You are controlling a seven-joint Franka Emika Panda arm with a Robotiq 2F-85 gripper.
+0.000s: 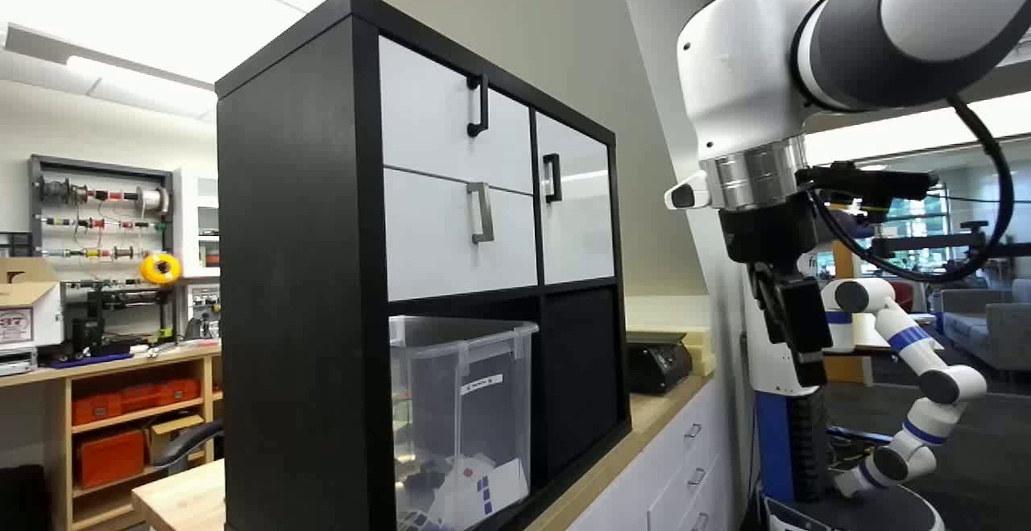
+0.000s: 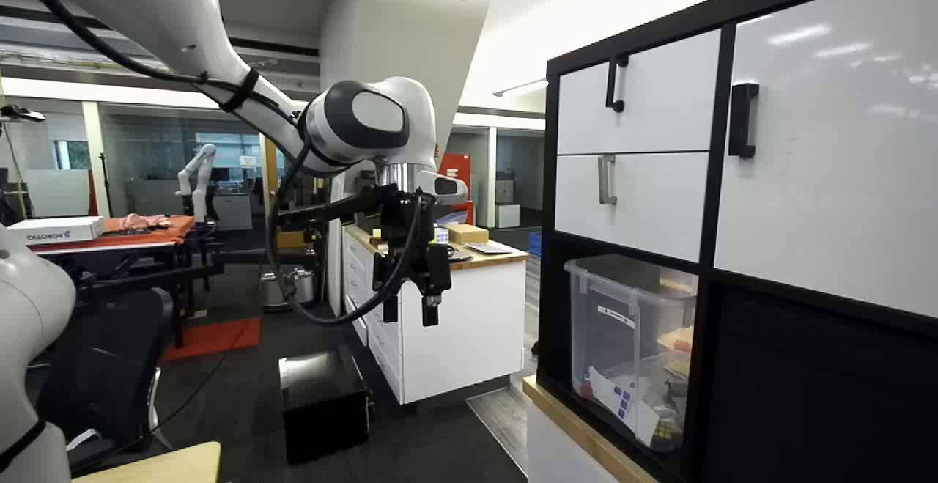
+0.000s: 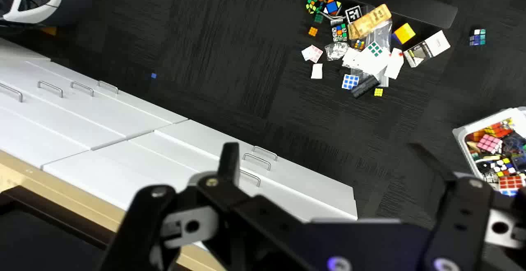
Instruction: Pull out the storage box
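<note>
Storage box sits low inside the cabinet, beneath white drawers, with loose bits in it; the tool hangs well apart from the cabinet, spread wide. The box looks stiff, likely slippery and fairly light: best pinch the front rim and pull straight out of the cabinet.
</note>
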